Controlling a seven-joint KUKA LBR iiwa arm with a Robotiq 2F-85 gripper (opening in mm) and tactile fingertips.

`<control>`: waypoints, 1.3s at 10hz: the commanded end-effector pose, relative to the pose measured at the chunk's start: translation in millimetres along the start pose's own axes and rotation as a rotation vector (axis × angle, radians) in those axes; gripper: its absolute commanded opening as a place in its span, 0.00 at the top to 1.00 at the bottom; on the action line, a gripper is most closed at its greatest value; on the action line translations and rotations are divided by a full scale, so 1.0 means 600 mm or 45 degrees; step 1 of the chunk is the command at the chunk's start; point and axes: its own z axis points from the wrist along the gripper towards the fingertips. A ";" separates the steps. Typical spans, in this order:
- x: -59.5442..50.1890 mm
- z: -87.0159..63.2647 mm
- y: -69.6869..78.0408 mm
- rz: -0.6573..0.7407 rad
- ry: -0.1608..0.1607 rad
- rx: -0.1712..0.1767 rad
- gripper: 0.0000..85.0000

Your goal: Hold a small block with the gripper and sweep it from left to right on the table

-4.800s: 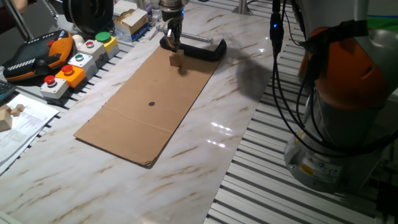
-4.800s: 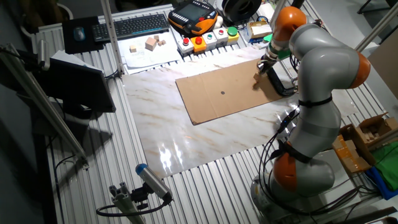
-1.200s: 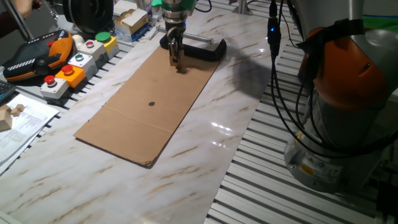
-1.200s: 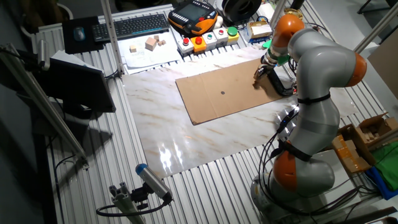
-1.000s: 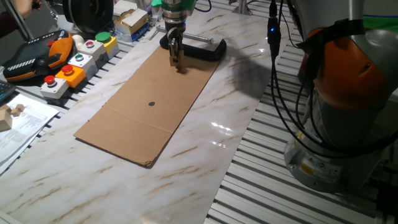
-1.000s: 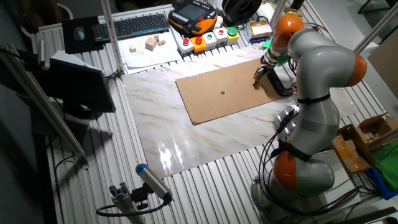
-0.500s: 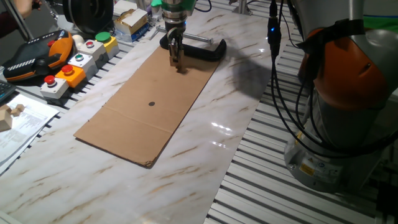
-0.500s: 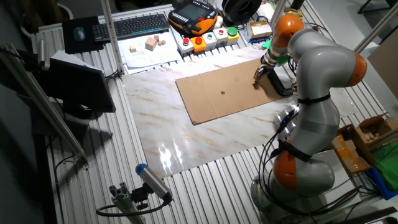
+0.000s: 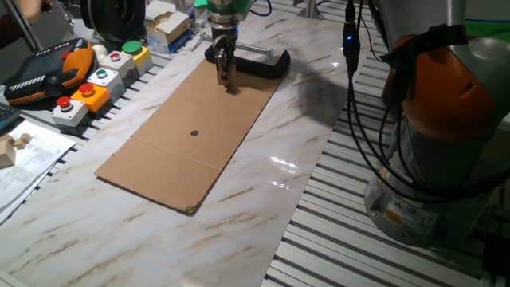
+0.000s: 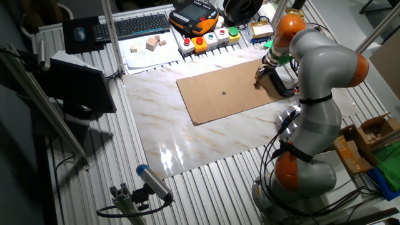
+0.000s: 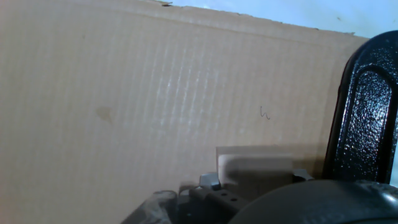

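The small block (image 11: 255, 165), a light-tan wooden cube, fills the bottom middle of the hand view and rests on the brown cardboard sheet (image 9: 183, 135). My black gripper (image 9: 225, 78) stands upright over it at the far end of the cardboard, with its narrow fingers down around the cube. Those fingers hide most of the block in both fixed views. From the other side the gripper (image 10: 258, 77) sits at the cardboard's right end. The cardboard lies on the white marble table (image 9: 319, 104).
A black clamp (image 9: 255, 62) lies just behind the gripper and close on its right in the hand view (image 11: 364, 118). Button boxes (image 9: 100, 80) and a teach pendant (image 9: 40, 72) line the left edge. Pale wooden pieces (image 10: 150, 44) sit on paper beyond the table.
Since 4.8 s ago the gripper has come down over the block, which then stood uncovered by its fingertips. Nothing has moved in the last second.
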 end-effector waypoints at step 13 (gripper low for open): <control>-0.003 0.001 0.012 0.103 0.008 0.009 0.99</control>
